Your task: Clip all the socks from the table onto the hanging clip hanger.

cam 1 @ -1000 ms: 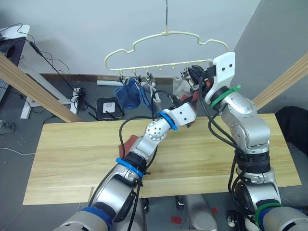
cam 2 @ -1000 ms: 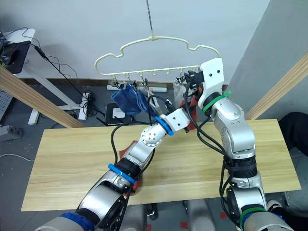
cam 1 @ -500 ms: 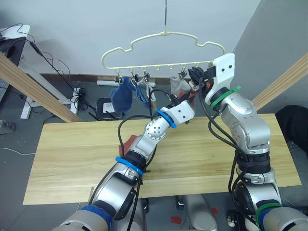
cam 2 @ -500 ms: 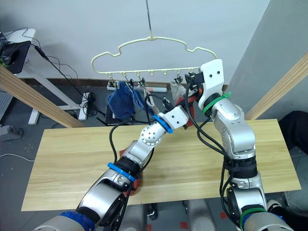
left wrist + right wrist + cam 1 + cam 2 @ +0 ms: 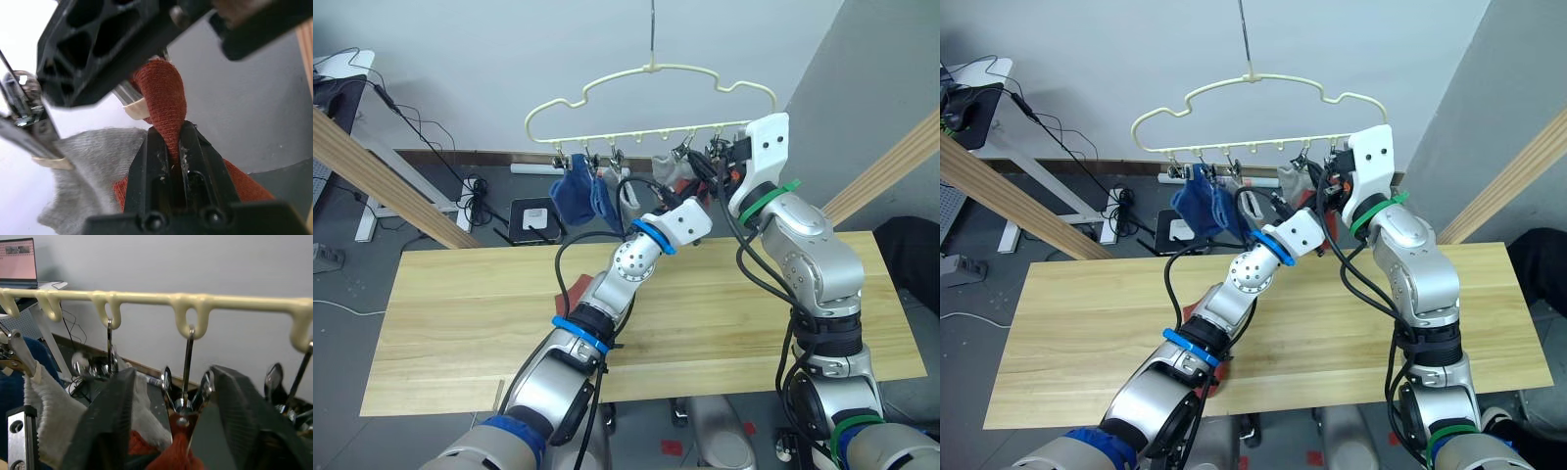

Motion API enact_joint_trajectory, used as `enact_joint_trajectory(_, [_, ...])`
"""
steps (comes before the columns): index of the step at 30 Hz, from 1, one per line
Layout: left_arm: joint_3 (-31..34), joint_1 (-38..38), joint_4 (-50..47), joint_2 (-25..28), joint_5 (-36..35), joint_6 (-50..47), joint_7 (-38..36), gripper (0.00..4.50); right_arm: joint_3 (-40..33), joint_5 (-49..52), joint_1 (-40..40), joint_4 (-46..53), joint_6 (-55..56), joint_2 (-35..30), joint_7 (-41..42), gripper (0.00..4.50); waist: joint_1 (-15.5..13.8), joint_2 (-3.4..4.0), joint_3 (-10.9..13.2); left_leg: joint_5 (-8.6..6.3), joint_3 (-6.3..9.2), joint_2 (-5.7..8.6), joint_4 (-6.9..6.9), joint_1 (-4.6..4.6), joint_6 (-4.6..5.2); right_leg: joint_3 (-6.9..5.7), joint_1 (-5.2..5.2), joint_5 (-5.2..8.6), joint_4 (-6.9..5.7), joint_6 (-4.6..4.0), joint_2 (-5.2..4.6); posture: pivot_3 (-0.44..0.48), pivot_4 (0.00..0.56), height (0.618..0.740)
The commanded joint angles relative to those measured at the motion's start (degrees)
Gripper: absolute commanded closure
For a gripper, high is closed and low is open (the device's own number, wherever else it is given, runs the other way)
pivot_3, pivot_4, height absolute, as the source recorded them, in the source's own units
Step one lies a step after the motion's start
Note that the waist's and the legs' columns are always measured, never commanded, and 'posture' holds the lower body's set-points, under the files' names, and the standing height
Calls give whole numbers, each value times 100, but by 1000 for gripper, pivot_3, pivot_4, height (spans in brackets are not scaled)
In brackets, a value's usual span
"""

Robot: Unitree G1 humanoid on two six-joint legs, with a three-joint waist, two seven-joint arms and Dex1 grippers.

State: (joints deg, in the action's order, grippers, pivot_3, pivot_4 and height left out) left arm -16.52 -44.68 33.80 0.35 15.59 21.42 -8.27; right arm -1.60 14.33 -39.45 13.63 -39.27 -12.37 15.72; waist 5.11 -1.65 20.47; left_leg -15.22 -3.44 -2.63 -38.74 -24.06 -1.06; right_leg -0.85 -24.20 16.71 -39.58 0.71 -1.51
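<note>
Up over the worktop [image 5: 450,313] we see the hanger [image 5: 651,98] carrying blue socks [image 5: 576,192] and a grey sock [image 5: 83,166]. Our left gripper [image 5: 168,147] pinches a red sock [image 5: 164,105]; our right gripper [image 5: 168,416] spreads wide around a clip [image 5: 185,396].

Head pair looks forward and down over the bench [image 5: 440,313], hanger [image 5: 651,103] at 12 o'clock. Both wrist cameras sit close under the hanger; all views share it.
</note>
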Motion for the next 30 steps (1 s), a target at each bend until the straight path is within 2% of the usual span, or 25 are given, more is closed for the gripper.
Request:
enact_joint_trajectory(1, [52,54,-281,-120,-392,-54,-416,4230,-170,165,91,603,-140,-72,-45,1589,-1,0,0,0,0,0,1,0,0,0,0,0,1,0,0,-199,356,740])
enact_joint_trajectory(3, [83,140,-413,-114,-568,-163,-649,3798,-209,222,176,802,-257,-121,-41,1583,2,0,0,0,-1,-1,0,-2,-1,1,0,0,4,0,0,-199,356,740])
enact_joint_trajectory(9, [90,510,-1182,35,-1062,-687,-1445,2104,-226,262,554,1562,-563,-520,62,1583,-1,0,0,1,-2,-1,0,-1,-1,2,1,0,4,0,0,-201,359,740])
enact_joint_trajectory(13, [141,841,-1893,233,-1393,-1320,-1939,2104,-395,397,1006,2246,-612,-765,101,1583,-2,0,0,1,0,-2,1,0,-2,1,1,1,1,1,0,-200,361,740])
enact_joint_trajectory(17, [216,1034,-2535,416,-1759,-1796,-2334,2104,-449,353,1300,2517,-562,-863,-9,1583,4,0,0,1,-1,1,-1,0,-2,4,3,0,1,3,1,-208,361,740])
enact_joint_trajectory(24, [779,1113,-3578,773,-2904,-2774,-2890,2104,-178,-275,936,1703,-259,-731,-553,1583,10,0,0,2,-1,1,-5,12,-4,8,4,-1,-14,6,3,-197,357,740])
enact_joint_trajectory(30, [1136,935,-3905,1042,-3348,-3358,-2965,2104,-124,-607,587,840,123,-640,-753,1583,-12,0,0,3,-2,2,-6,9,-5,10,4,-1,-11,6,5,-174,352,740])
